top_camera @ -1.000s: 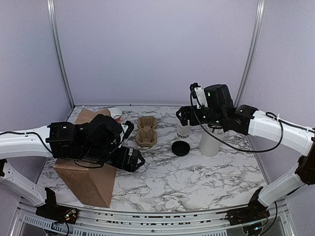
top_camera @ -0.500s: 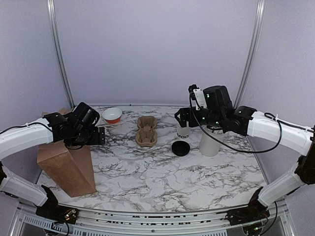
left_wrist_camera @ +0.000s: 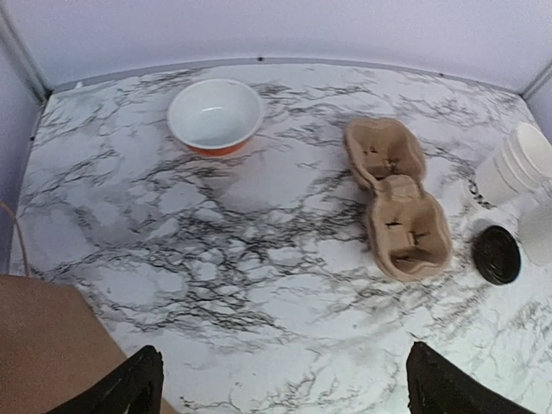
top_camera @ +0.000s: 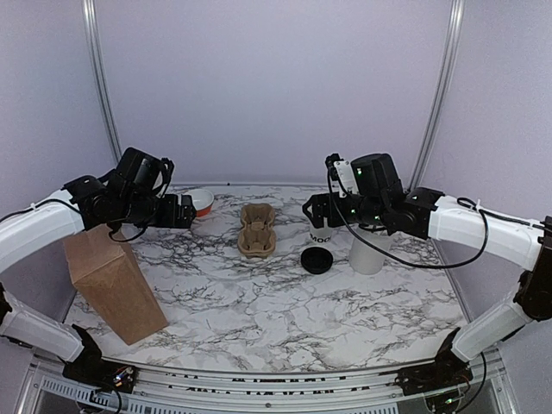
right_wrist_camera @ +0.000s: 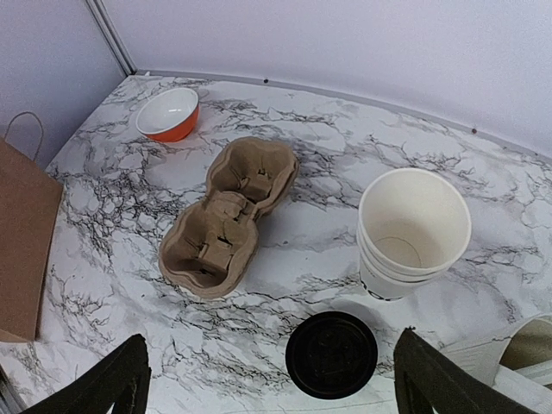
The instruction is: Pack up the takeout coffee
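No lidded cup shows in any view. A round black lid [top_camera: 316,259] lies flat on the marble table by itself; it also shows in the right wrist view [right_wrist_camera: 332,354] and the left wrist view [left_wrist_camera: 496,255]. Beside it stands a stack of lidless white cups [top_camera: 320,229] [right_wrist_camera: 412,231] with dark lettering. My right gripper [top_camera: 316,207] [right_wrist_camera: 267,384] is open and empty, hovering above the lid and the cups. My left gripper [top_camera: 178,212] [left_wrist_camera: 285,388] is open and empty, raised over the table's left side.
A brown pulp cup carrier [top_camera: 258,231] [left_wrist_camera: 397,198] [right_wrist_camera: 228,216] lies mid-table. A brown paper bag [top_camera: 108,280] [right_wrist_camera: 21,241] stands upright at the left. An orange bowl [top_camera: 200,202] [left_wrist_camera: 216,116] sits at the back left. A taller white cylinder [top_camera: 369,250] stands right of the lid.
My left arm rose from in front of the bag and swung back to the left. The bag now stands further left and more upright. My right gripper drifted slightly left.
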Robot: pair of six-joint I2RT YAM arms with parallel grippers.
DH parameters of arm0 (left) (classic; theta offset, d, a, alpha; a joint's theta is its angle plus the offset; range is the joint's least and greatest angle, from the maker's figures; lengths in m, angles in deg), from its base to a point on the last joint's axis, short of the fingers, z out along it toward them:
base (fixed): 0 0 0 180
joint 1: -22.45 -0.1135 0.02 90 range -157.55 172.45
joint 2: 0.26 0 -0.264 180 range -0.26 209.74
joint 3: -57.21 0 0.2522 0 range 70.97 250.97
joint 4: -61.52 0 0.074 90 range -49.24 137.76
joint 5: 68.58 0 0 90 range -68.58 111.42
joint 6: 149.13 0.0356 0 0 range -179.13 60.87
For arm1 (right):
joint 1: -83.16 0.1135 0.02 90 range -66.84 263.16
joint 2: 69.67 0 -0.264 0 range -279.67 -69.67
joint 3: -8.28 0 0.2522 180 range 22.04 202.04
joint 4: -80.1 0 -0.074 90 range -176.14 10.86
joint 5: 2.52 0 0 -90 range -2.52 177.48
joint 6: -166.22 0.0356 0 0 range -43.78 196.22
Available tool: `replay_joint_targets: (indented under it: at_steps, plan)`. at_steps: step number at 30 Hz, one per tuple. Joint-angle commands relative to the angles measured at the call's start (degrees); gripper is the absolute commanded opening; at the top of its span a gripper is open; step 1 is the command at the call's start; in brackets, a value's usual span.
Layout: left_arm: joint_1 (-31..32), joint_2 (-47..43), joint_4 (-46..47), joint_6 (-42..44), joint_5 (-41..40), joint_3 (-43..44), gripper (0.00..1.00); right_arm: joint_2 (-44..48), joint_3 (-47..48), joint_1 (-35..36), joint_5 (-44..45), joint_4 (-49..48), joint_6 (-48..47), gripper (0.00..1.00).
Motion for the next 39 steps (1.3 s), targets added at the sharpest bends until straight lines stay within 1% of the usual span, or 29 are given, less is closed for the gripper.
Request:
replay_joint_targets:
  at_steps: [1,6,10,13,16,21,25,30,33,39]
  plan:
    - [8.58,-1.56,1.31,3.14,6.2,2.0,0.99,-0.33,1.16,0.44,0.63,0.08,0.09,0.95]
    - [17.42,-3.96,1.39,2.41,9.94,-0.34,0.99,0.26,1.05,0.43,2.03,1.0,-0.53,0.95]
    - [22.52,-6.77,1.17,2.97,15.81,-4.02,0.99,0.37,1.12,0.37,2.69,1.36,-1.09,0.95]
    - [24.88,-8.93,-0.46,1.61,20.24,-7.39,0.99,0.19,1.38,0.4,3.16,2.12,-1.43,0.95]
    - [26.94,-11.06,-3.91,-0.73,22.27,-10.51,0.99,0.43,0.86,0.41,3.56,2.52,-1.68,0.95]
    - [28.79,-14.45,-10.15,-5.81,21.68,-14.38,0.99,0.38,-0.11,0.46,3.65,2.8,-1.31,0.95]
    - [30.21,-16.06,-12.75,-8.02,23.51,-16.78,0.99,-0.05,-0.56,0.41,3.29,2.87,-0.99,0.95]
    - [30.6,-14.95,-18.26,-8.88,19.23,-16.97,0.99,-0.24,-0.79,0.41,3.28,2.97,-0.95,0.95]
    - [30.6,-14.35,-19.99,-9.16,17.26,-16.69,0.99,-0.33,-1.0,0.41,3.26,2.81,-0.83,0.95]
    - [29.91,-11.18,-22.94,-10.49,7.57,-15.36,0.99,-1.01,-0.79,0.46,2.93,2.62,-1.16,0.95]
